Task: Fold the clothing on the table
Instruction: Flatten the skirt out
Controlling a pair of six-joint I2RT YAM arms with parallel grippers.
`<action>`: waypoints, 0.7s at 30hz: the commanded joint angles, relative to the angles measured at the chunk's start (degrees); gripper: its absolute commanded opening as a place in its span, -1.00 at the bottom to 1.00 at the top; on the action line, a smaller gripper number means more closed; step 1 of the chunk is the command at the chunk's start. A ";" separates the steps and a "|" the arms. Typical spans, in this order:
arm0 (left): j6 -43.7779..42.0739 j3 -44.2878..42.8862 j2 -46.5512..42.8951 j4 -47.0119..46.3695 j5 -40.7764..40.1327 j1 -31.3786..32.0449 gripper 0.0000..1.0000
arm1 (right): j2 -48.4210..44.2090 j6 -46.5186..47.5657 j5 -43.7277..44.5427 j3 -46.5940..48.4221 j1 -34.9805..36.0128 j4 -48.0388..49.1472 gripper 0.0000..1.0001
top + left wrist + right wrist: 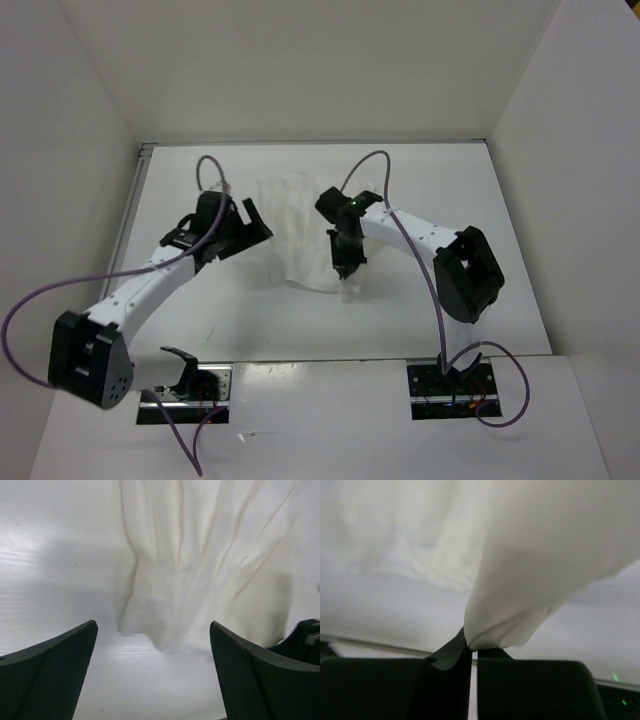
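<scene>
My right pincer (pixel 470 647) is clamped on a bunched edge of the clothing (pixel 293 230), which lies mid-table (pixel 250 320); my left pincer (pixel 153 627) gapes wide apart at its left edge, holding nothing.

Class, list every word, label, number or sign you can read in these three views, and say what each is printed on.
None can be read. The clothing is plain white, the table unmarked; the left arm and right arm show no legible lettering.
</scene>
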State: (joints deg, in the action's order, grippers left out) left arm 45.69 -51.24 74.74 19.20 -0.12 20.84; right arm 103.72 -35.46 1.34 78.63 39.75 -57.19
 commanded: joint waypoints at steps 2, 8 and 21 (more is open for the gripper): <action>1.59 -0.08 -6.19 1.01 -3.22 -5.09 0.98 | 0.79 4.43 -13.19 14.77 3.23 4.89 -1.00; 1.59 2.28 -3.99 1.10 0.29 -5.81 0.98 | -18.18 -0.90 -30.41 6.32 -6.12 21.55 -1.00; 0.72 4.13 3.13 -3.73 4.33 -3.27 0.85 | -23.04 -0.84 -21.85 -29.68 -28.84 9.12 -1.00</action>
State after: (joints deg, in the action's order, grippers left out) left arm 46.87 -47.55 76.14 17.98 1.43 16.05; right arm 82.76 -36.58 -25.06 46.35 11.86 -45.60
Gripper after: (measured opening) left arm 0.946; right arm 0.028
